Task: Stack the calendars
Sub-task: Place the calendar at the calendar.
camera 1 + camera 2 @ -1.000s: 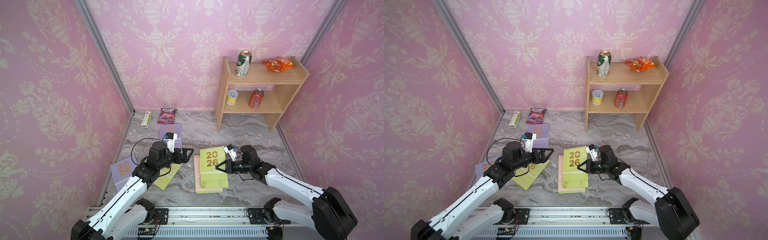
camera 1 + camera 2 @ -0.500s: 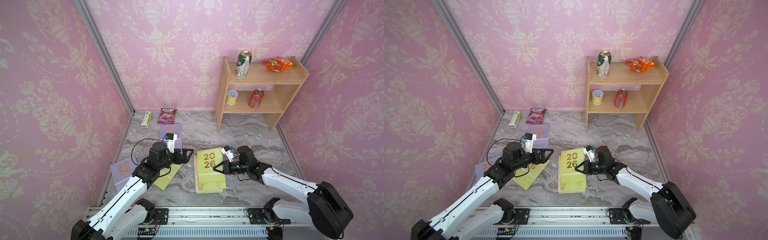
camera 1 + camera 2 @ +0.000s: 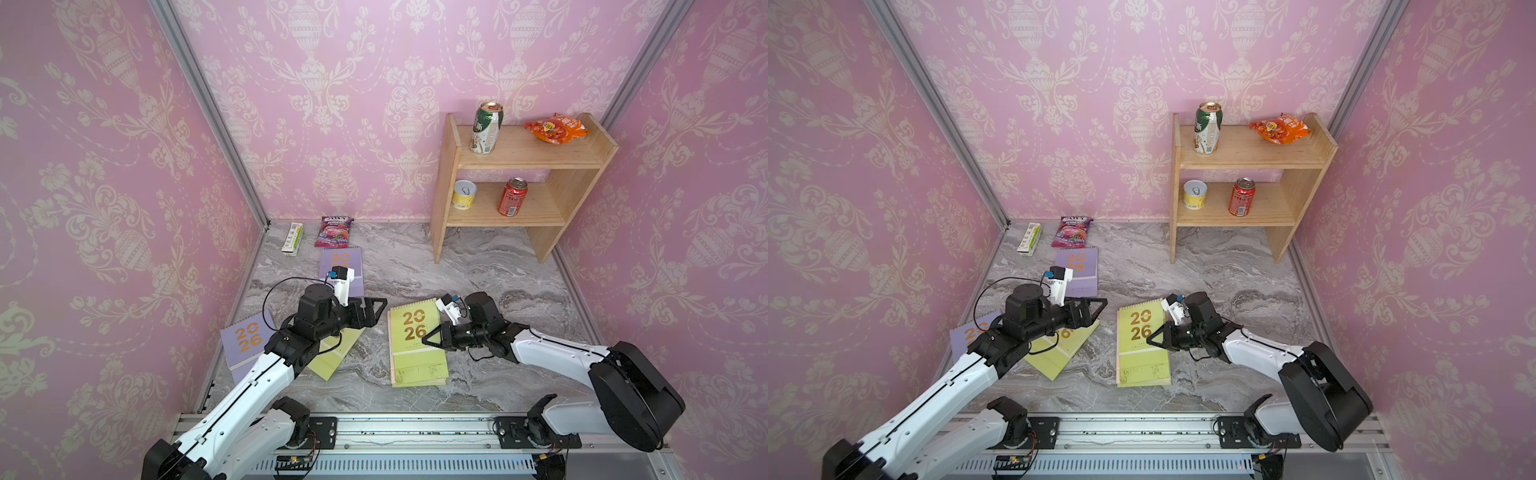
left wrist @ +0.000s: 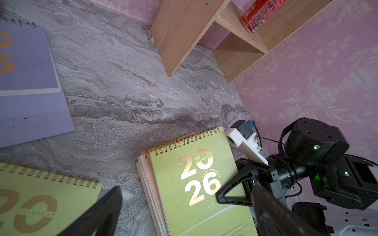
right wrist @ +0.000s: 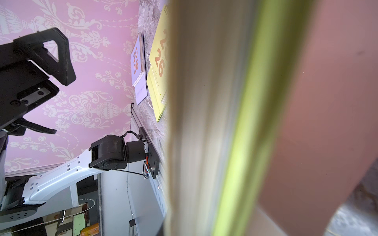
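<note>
Sliding toward 9 o'clock, the right gripper [image 3: 428, 338] has brought the green calendar [image 3: 409, 316] square over the pink calendar [image 4: 146, 177], near 6 o'clock on the table [image 3: 478, 270]. Its fingers pinch the green calendar's right edge, I think so it can be steered into line. At 8 o'clock the left gripper [image 3: 370, 312] waits with fingers spread wide near a loose green calendar [image 3: 332, 361], likely next. A lilac calendar [image 3: 245, 340] lies at 9 o'clock and a far lilac calendar [image 3: 343, 259] at about 10.
</note>
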{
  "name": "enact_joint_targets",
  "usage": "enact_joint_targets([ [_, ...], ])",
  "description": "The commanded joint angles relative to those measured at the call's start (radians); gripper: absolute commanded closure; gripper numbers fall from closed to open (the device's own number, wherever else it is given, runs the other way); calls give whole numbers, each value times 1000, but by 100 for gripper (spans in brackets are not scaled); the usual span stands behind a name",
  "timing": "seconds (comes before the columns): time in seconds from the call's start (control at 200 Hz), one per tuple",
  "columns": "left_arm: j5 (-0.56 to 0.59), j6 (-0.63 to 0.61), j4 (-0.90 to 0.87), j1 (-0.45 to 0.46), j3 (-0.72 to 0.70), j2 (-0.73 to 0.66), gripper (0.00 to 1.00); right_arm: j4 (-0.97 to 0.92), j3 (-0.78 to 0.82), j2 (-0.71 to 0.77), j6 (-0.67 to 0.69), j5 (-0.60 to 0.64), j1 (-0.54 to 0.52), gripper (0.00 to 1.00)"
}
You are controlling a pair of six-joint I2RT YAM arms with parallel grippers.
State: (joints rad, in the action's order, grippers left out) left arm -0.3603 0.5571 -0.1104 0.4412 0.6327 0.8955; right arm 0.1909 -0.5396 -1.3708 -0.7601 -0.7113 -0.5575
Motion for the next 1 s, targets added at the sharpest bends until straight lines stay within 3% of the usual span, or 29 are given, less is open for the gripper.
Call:
enact_joint_targets([
  [0.0,-17,-23,18,2,-11,-7,1,43,-29,-17,4,-2,-5,100],
  [0.205,-19,-25,14,2,-9,-7,1,8,-26,-22,21,27,-5,100],
  [0.475,-18,-28,8,2,-7,-6,1,-81,-43,-29,63,85,-5,77],
  [0.991,-33,-19,11,2,-7,4,1,-221,-86,-28,120,169,-3,56],
])
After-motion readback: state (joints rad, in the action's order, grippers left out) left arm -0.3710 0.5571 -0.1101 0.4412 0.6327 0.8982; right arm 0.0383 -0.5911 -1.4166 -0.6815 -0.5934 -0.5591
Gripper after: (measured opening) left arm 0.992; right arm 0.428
